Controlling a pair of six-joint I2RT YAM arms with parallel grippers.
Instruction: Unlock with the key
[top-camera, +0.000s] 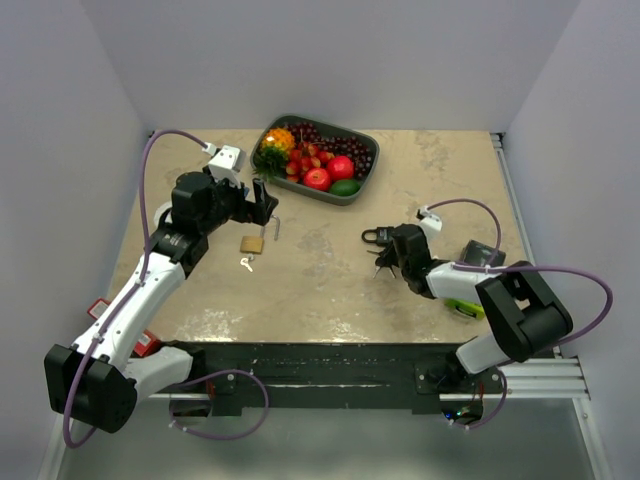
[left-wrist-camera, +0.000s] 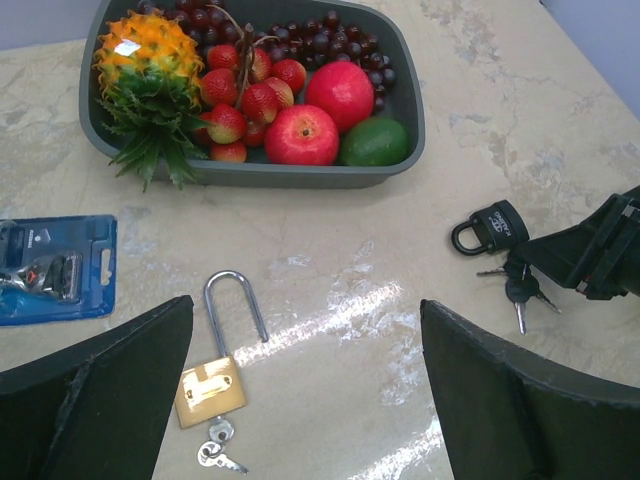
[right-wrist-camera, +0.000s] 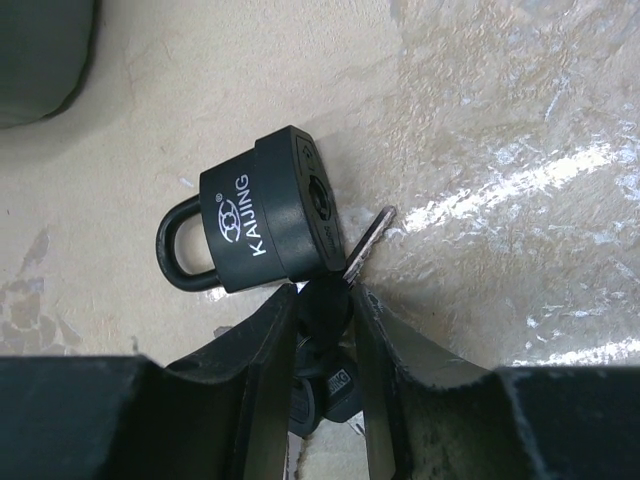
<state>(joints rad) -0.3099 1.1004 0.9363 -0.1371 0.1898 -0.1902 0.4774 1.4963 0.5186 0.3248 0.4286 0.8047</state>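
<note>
Black padlock (right-wrist-camera: 265, 215), shackle closed, body printed "KAIJING" under a round emblem, lying right of centre on the marbled tan table (top-camera: 440, 170). Key (right-wrist-camera: 368, 240) with silver blade and black head, just beside the keyhole end, pinched by the right gripper (right-wrist-camera: 322, 295). Left gripper (left-wrist-camera: 307, 320) spread wide above a brass padlock (left-wrist-camera: 210, 390).

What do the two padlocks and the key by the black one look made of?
Black padlock: matte black casing, likely plastic-coated metal, white print. Gold padlock: brass-look body, shiny steel-like shackle. Key: black head, bare silvery blade.
</note>
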